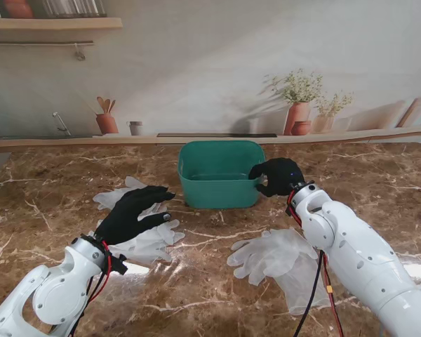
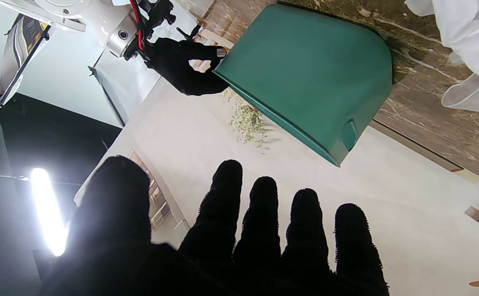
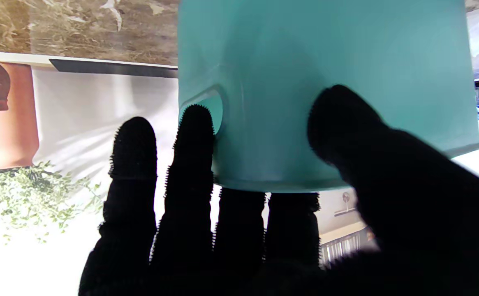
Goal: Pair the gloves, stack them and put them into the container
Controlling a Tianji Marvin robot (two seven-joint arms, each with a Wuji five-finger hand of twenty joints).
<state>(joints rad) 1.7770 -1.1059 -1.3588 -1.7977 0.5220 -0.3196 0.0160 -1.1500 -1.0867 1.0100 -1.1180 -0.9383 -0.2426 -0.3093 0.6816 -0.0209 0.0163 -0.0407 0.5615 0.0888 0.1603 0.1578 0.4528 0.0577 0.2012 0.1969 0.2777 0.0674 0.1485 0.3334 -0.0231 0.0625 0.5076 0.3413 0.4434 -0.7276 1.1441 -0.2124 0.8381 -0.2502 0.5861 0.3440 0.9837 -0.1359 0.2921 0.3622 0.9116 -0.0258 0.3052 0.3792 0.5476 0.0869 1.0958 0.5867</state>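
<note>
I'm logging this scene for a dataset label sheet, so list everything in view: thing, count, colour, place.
container: one, teal green, middle of the table, nothing visible inside
gloves on the left: a loose heap, translucent white, count unclear, partly under the left hand
gloves on the right: a loose heap, translucent white, count unclear, nearer to me than the container
table: one, brown marble pattern
backdrop: one, printed kitchen wall with potted plants, shelf and utensils, behind the table
left hand: black covering, fingers spread, holding nothing, over the left gloves
right hand: black covering, gripping the container's right rim, thumb on the outer wall, some fingers over the edge
</note>
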